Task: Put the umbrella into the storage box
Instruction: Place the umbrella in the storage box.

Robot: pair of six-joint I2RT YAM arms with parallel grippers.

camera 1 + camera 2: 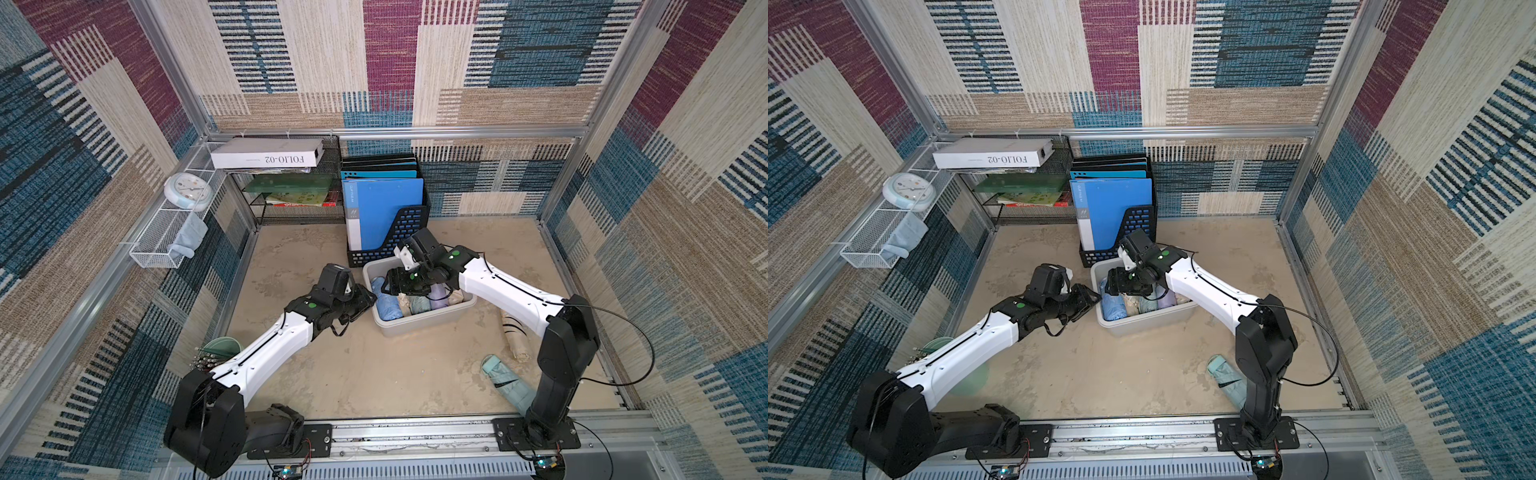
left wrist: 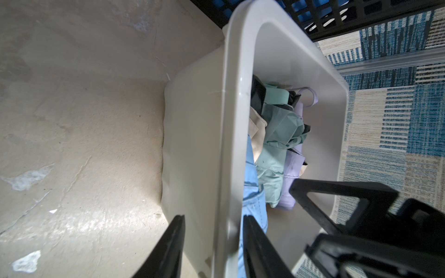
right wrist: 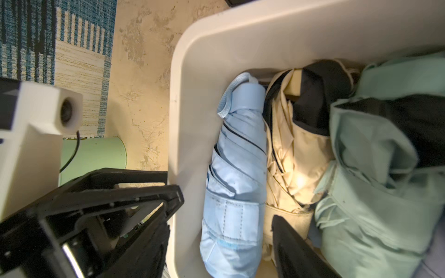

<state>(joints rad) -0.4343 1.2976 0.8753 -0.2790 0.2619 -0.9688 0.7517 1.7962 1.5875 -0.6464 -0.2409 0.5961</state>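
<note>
Left gripper (image 2: 213, 216) astride storage box (image 2: 234, 120) wall, clamp not discernible; right gripper (image 1: 392, 282) released above umbrellas (image 3: 236, 168). Box to be steadied, nothing snagged on withdrawal.

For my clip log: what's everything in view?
storage box: 1, pale grey, table centre
umbrellas in box: 5, blue, two beige, mint, lilac
loose umbrellas: 2, mint, beige, table's right side
file holder: 1, black, behind box, holding blue folders
mesh rack: 1, black, back left, books and white box
clock: 1, pale blue, left wall
wire basket: 1, white, left wall, holds cloth
round container: 1, green, table's left edge
left gripper: 1, black, jaws astride box wall
right gripper: 1, black, open over box
</note>
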